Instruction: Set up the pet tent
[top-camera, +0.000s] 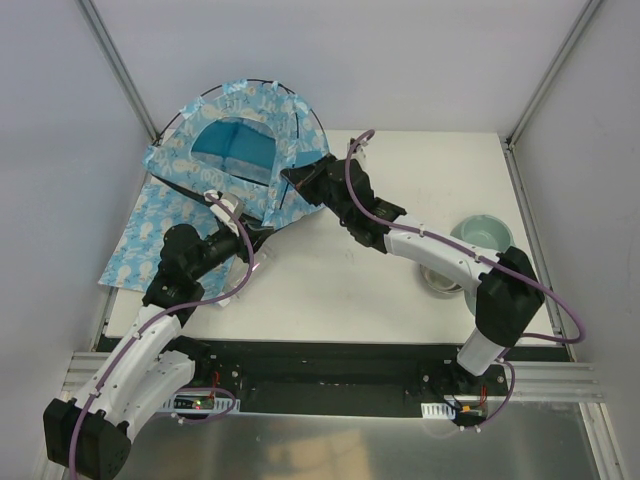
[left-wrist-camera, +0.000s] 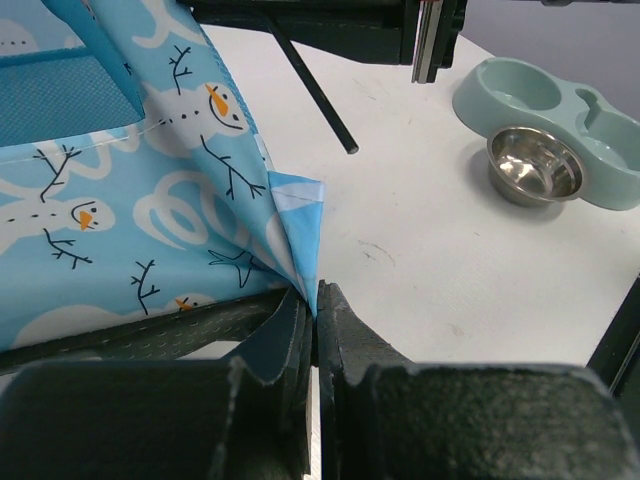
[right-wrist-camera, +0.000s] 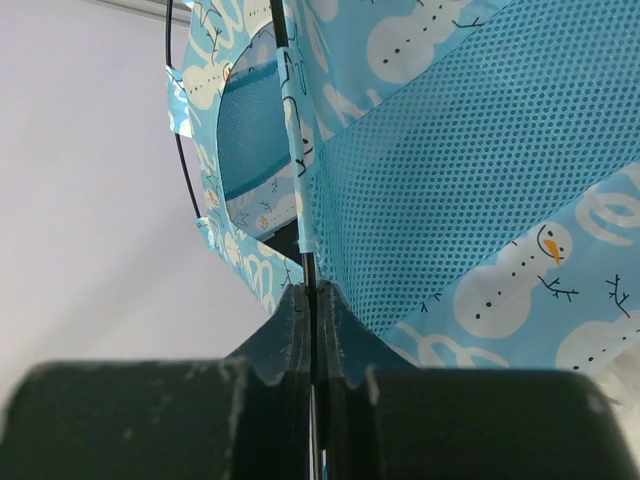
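The pet tent (top-camera: 240, 150) stands at the back left of the table, blue with a snowman print, its arched doorway showing turquoise lining. Thin black poles arc over it. My left gripper (left-wrist-camera: 318, 297) is shut on a folded corner of the tent's fabric (left-wrist-camera: 298, 215) at the near right of the tent (top-camera: 266, 232). My right gripper (right-wrist-camera: 312, 292) is shut on a black pole (right-wrist-camera: 300, 200) beside the mesh panel (right-wrist-camera: 450, 170), at the tent's right side (top-camera: 296, 181). In the left wrist view a pole's free end (left-wrist-camera: 350, 148) hangs above the table, apart from the corner.
A flat light-blue printed mat (top-camera: 150, 240) lies under and in front of the tent at the left edge. A pale green double feeder (top-camera: 482, 236) with a steel bowl (left-wrist-camera: 535, 165) sits at the right. Enclosure walls stand close behind and to the left of the tent.
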